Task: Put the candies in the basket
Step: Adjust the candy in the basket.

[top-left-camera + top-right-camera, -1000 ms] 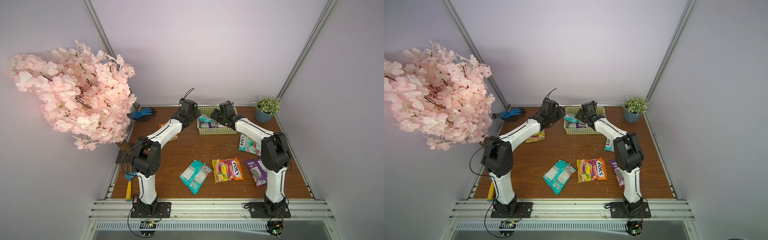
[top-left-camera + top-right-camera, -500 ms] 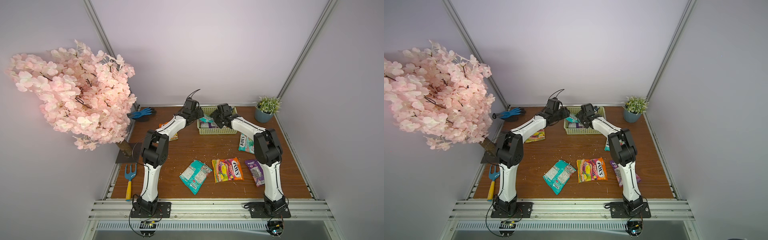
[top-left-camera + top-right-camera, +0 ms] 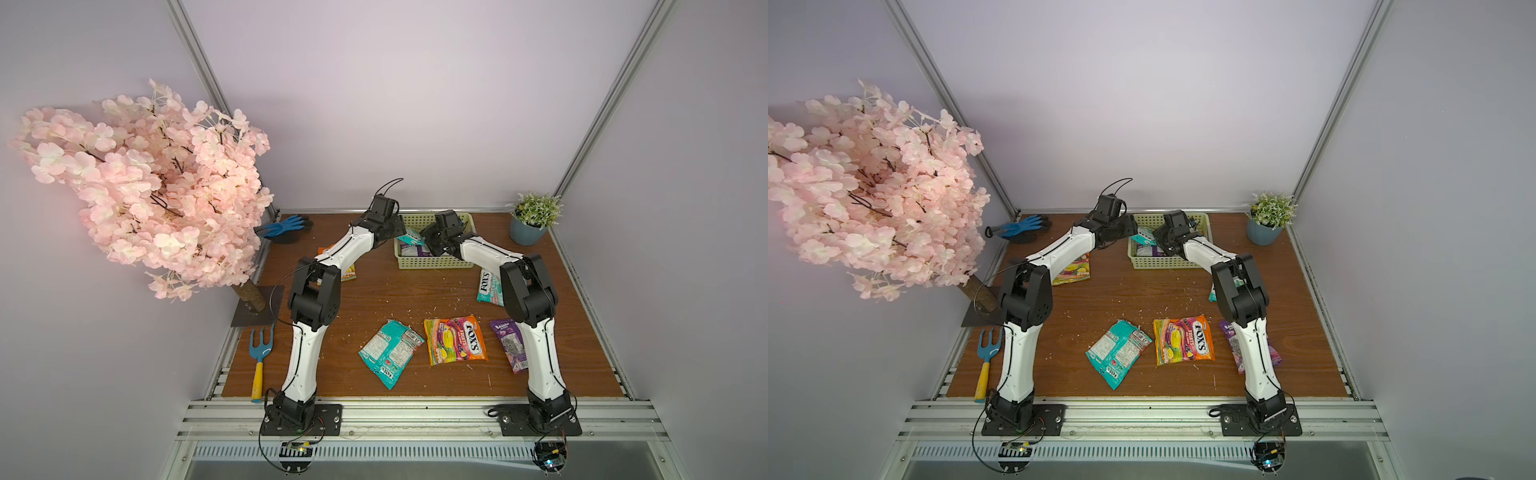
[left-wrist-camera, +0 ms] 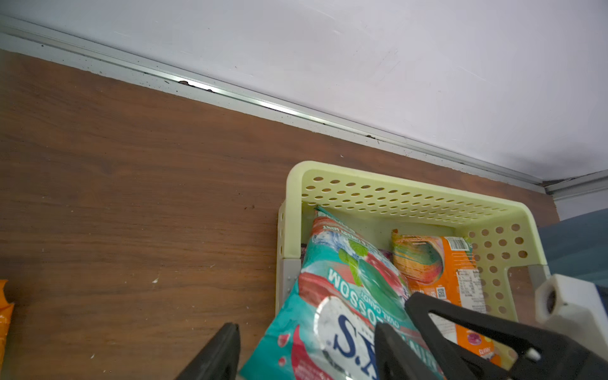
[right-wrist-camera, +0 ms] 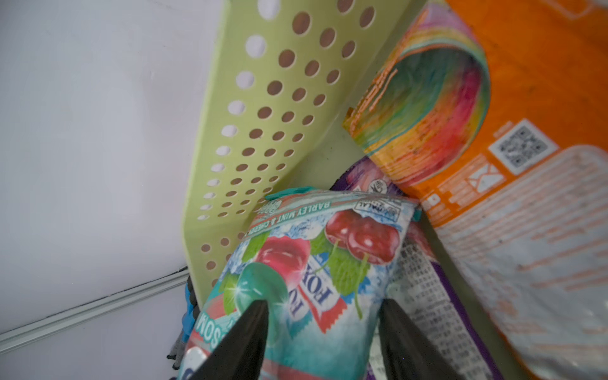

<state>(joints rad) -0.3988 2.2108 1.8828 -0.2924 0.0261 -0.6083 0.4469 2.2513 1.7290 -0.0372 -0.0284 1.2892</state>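
The pale yellow-green basket [image 3: 432, 264] [image 3: 1158, 262] stands at the back of the table. A teal candy bag [image 3: 409, 237] [image 4: 332, 296] [image 5: 322, 263] leans over its left rim, half inside. My left gripper [image 3: 401, 235] [image 4: 306, 352] stands open beside that rim, its fingers apart around the bag's outer end. My right gripper [image 3: 426, 241] [image 5: 322, 329] reaches in from the right, its fingers astride the same bag and touching it; a firm grip does not show. An orange bag [image 4: 441, 273] and a purple bag [image 5: 427, 279] lie inside. More candies lie on the table: teal [image 3: 390, 351], orange [image 3: 455, 340], purple [image 3: 509, 340].
Another teal bag [image 3: 488, 286] lies by my right arm and an orange one [image 3: 347, 270] under my left forearm. A blue glove [image 3: 282, 226] is back left, a plant pot [image 3: 528, 230] back right. A pink blossom tree [image 3: 145, 187] overhangs the left side, with a garden fork [image 3: 259, 357] below it.
Both elbows have sunk. The left jaws opened a little, leaving the teal bag on the rim. The right jaws have narrowed around that bag.
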